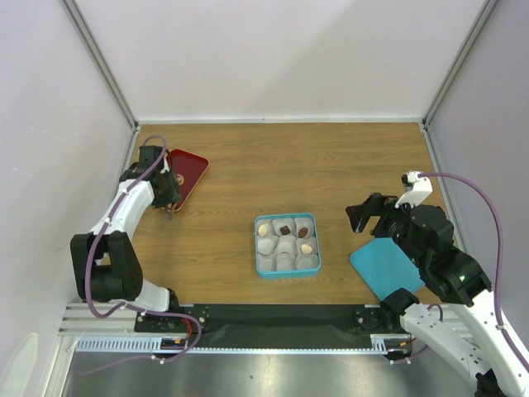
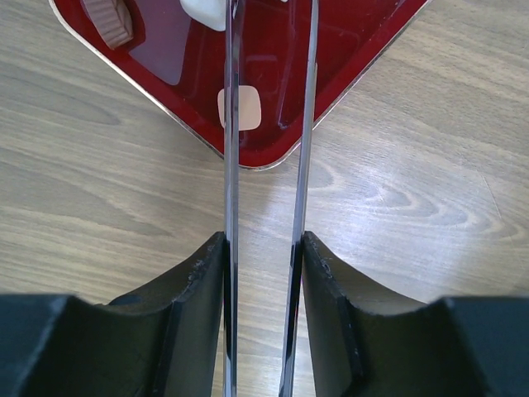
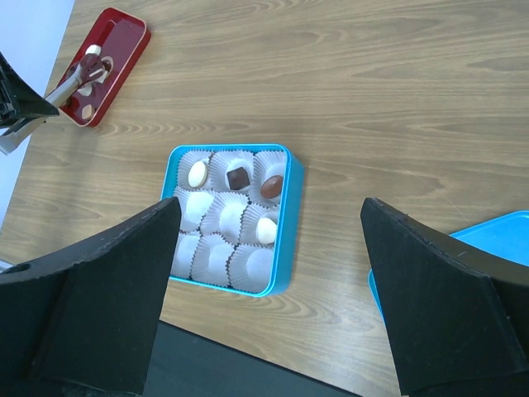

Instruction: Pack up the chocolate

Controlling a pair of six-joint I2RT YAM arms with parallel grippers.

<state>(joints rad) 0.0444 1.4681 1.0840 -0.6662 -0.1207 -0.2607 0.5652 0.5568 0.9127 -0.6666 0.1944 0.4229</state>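
Black base rail runs along the near edge, both arms bolted to it. Left arm reaches forward, elbow bent, wrist tipped down at the near corner of the red tray. Left gripper is clamped on the metal tongs. Both blades are pinched between the pads, stand apart and run out over the tray; tips are cut off by the frame. In the tray: ridged brown piece, white piece at the left blade (contact unclear), tan square piece partly behind that blade.

Mid-table: blue box with nine white paper cups, 3x3. Four are filled: back row has cream chocolate, dark chocolate, brown chocolate; middle row, right cup has second cream chocolate.

Right arm is folded back. Right gripper has jaws spread wide, nothing between them, hovering right of the box. Blue lid lies flat under that arm.

Wood-grain table, pale walls on three sides, metal posts in the back corners.
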